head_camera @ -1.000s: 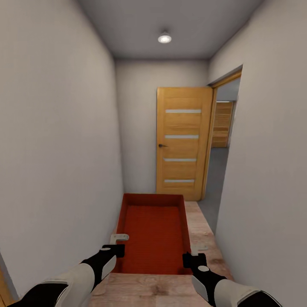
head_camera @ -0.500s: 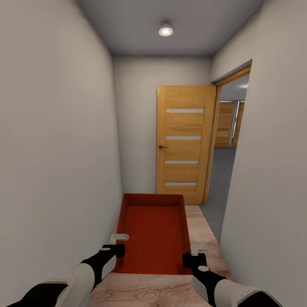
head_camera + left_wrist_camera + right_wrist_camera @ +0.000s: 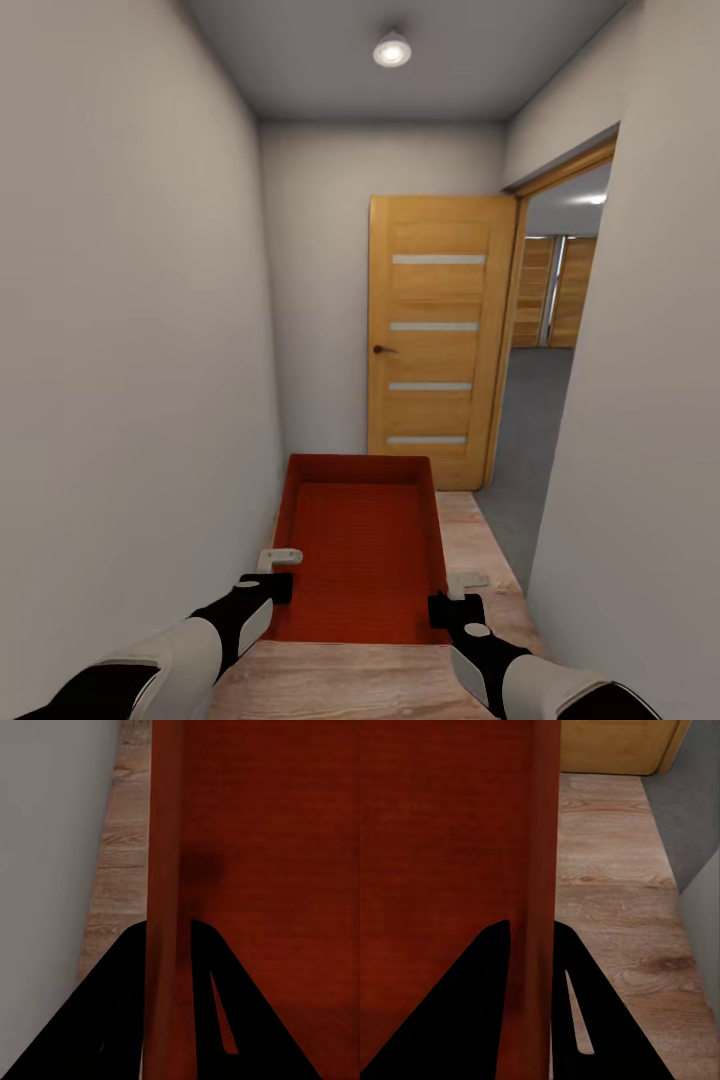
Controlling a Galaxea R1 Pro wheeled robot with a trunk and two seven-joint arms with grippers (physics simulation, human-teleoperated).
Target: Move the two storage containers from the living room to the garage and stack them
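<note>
- An orange-red storage container [image 3: 362, 545] is carried level in front of the robot, above a light wood plank floor [image 3: 470, 540] in a narrow white hallway.
- The left end effector [image 3: 278, 572] is clamped on the container's left wall [image 3: 165, 907].
- The right end effector [image 3: 452, 592] is clamped on its right wall [image 3: 540, 870].
- A wooden door [image 3: 440, 335] stands open ahead, beside a doorway onto a dark grey floor [image 3: 530, 420].

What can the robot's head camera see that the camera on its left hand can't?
The head view alone takes in the hallway: the wooden door, the ceiling light, the doorway to a grey-floored room and the right tool. The left wrist view alone gives a close look at the left tool's fingers straddling the container's thin side wall. Both views share the orange-red storage container, the left tool, the wood plank floor and the white wall.
</note>
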